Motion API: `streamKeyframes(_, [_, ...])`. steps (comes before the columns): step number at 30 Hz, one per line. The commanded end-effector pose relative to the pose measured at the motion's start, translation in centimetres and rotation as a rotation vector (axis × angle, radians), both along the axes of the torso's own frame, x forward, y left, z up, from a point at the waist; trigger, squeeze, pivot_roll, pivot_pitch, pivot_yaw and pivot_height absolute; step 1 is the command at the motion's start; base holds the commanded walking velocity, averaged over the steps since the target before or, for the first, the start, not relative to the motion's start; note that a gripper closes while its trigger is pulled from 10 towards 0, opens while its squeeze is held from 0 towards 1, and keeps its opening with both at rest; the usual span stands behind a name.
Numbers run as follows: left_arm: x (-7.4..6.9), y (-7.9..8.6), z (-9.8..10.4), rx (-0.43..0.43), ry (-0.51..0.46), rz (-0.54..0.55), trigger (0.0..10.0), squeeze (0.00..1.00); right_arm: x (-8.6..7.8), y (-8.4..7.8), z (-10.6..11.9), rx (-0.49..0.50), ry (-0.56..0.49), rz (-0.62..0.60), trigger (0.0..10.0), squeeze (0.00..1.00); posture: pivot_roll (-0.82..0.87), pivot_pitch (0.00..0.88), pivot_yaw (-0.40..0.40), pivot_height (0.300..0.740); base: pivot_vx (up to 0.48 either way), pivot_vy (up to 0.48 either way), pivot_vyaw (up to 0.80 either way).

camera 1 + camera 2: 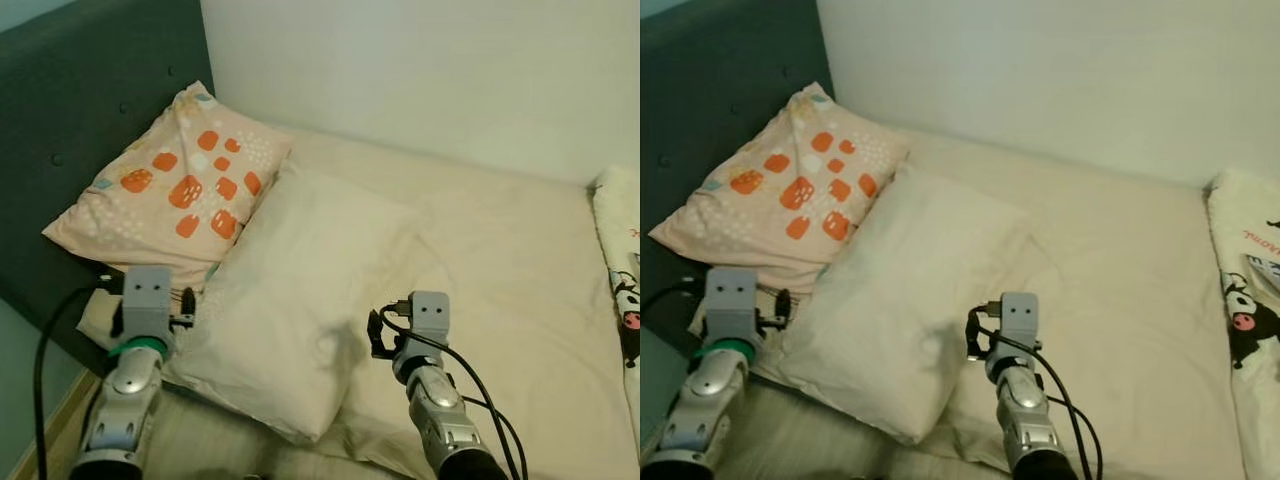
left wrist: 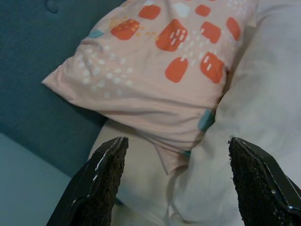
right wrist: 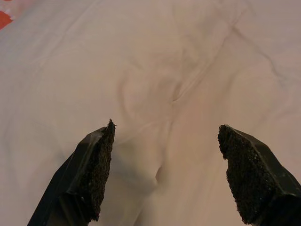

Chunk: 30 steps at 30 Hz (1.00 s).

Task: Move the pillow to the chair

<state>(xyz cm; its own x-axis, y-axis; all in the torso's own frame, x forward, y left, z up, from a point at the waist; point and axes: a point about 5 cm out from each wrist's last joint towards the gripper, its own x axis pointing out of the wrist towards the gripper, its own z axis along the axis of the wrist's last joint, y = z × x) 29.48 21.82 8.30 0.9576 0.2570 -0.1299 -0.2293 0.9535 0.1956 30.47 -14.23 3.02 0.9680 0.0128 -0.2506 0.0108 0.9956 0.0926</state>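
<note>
1. The bed (image 1: 500, 260) is covered in a cream sheet and takes up most of the head view; a pale wall (image 1: 420, 70) runs behind it from 11 to 2 o'clock.
2. A dark teal padded headboard (image 1: 90, 110) stands at 9 to 11 o'clock, with a strip of wooden floor (image 1: 45, 430) showing at 7 o'clock.
3. The plain cream pillow (image 1: 290, 290) lies at the centre of the bed, its near corner pointing toward 6 o'clock and hanging close to the mattress edge.
4. A patterned pillow (image 1: 170, 185) — peach with orange squares — leans on the headboard at 10 o'clock, touching the cream pillow's upper edge.
5. A printed blanket (image 1: 620, 290) lies along the bed's edge at 3 o'clock, well apart from both pillows.
6. The left gripper (image 2: 174, 183) hovers at 8 o'clock, jaws spread wide, over the seam where the two pillows meet.
7. The right gripper (image 3: 164, 174) sits at 5 o'clock, jaws apart, just beside the cream pillow's right edge — open sheet lies beyond it toward 2 o'clock.
</note>
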Motion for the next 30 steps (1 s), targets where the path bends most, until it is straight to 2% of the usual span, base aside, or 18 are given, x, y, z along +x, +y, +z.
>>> streamKeyframes(1, [-0.4, -0.1, -0.9, -0.004, 0.03, 0.003, 10.0, 0.0, -0.4, -0.2, -0.6, 0.013, 0.032, -0.011, 10.0, 0.0, 0.15, 0.032, 0.032, 0.669, 0.0, 0.0, 0.0])
streamKeyframes(10, [-0.9, 0.7, -1.0, 0.018, 0.023, 0.048, 10.0, 0.0, -0.4, -0.1, -0.8, 0.01, 0.041, 0.004, 10.0, 0.0, 0.16, 0.039, 0.022, 0.634, 0.0, 0.0, 0.0])
streamKeyframes(22, [-1.2, 1.7, -1.3, 0.037, 0.034, 0.078, 10.0, 0.0, -0.4, 0.0, -0.7, -0.001, 0.037, 0.018, 10.0, 0.0, 0.15, 0.046, 0.018, 0.634, 0.0, 0.0, 0.0])
streamKeyframes(27, [-1.5, 2.8, -0.8, 0.052, -0.009, 0.156, 10.0, 0.0, -0.2, 0.0, -0.5, 0.002, 0.034, 0.017, 10.0, 0.0, 0.15, 0.056, 0.016, 0.634, 0.0, 0.0, 0.0])
streamKeyframes(30, [-1.5, 3.1, -0.4, 0.049, -0.035, 0.163, 10.0, 0.0, 0.0, -0.1, -0.2, 0.006, 0.021, 0.012, 10.0, 0.0, 0.14, 0.06, 0.016, 0.634, 0.0, 0.0, 0.0])
